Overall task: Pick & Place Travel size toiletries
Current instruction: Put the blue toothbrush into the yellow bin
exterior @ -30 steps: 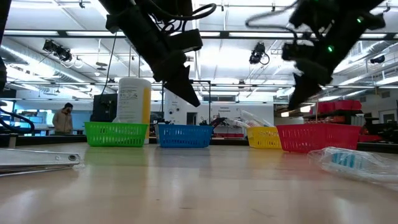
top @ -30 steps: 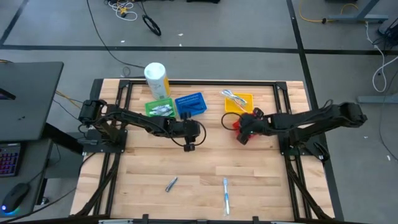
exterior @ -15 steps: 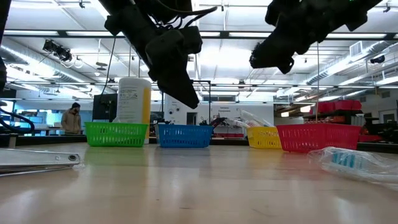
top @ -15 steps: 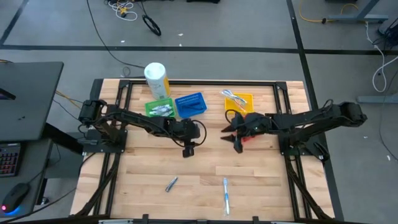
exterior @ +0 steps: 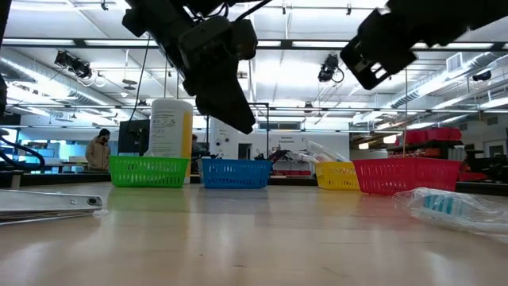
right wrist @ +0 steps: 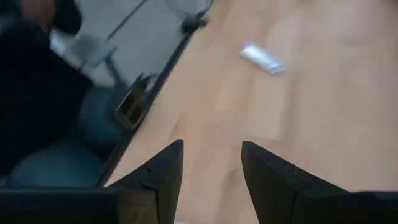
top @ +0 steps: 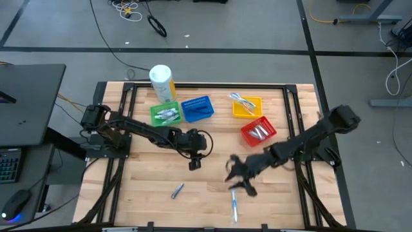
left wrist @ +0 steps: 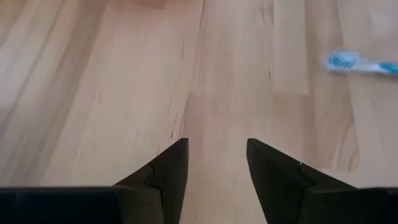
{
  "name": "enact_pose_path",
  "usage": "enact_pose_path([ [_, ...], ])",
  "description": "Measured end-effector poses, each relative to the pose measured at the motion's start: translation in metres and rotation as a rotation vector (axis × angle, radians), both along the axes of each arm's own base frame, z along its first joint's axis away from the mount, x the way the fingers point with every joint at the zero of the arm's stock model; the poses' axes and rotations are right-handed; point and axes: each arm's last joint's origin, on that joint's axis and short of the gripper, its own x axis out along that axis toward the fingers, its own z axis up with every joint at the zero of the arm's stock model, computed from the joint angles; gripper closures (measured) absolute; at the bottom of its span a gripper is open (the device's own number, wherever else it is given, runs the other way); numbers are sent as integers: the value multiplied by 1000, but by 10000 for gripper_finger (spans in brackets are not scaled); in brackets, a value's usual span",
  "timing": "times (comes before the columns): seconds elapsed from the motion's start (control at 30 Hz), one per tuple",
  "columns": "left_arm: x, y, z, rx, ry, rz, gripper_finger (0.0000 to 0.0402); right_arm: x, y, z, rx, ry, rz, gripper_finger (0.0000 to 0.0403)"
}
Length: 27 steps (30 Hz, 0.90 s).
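A wooden table [top: 154,174] in a dark frame is seen from above, standing on a grey floor. Four mesh baskets are ranged along its far side: a green basket [top: 165,113] holding silvery tubes, a blue basket [top: 197,108], a yellow basket [top: 247,105] holding wrapped items, and a red basket [top: 258,131] holding silvery items. A large white-and-yellow bottle [top: 162,82] is placed behind the green one.

Two toiletries are left on the near part of the table: a small silver tube [top: 177,190] and a wrapped blue toothbrush [top: 234,202].

The left gripper [top: 195,162] is held above the table centre; in the left wrist view its fingers [left wrist: 166,168] are seen parted, nothing between them, with the toothbrush [left wrist: 359,63] ahead. The right gripper [top: 235,179] is moving well above the table near the toothbrush; its fingers [right wrist: 163,167] are likewise parted and empty, and the tube [right wrist: 263,59] appears beyond them.

Only the low view shows the room behind, where a person [exterior: 99,151] is standing
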Motion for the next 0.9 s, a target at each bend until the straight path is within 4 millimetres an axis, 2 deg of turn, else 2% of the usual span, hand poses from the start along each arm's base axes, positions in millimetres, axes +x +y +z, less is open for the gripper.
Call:
enact_pose_path([
  [0.2, -2, -13, 0, -15, -10, 39, 231, 17, 56, -27, -192, 105, 218, 232],
  [0.33, -3, -22, -2, 2, -12, 63, 231, 20, 77, -46, -369, 186, 304, 232],
  [0.53, -5, -34, -1, 18, -22, 53, 231, 14, 81, -69, -436, 348, 320, 232],
  [0.73, -8, -45, -1, 38, -32, 40, 231, 15, 81, -77, -591, 250, 326, 232],
  [0.9, -9, -48, -1, 55, -30, 17, 231, 17, 79, -80, -595, 267, 330, 257],
])
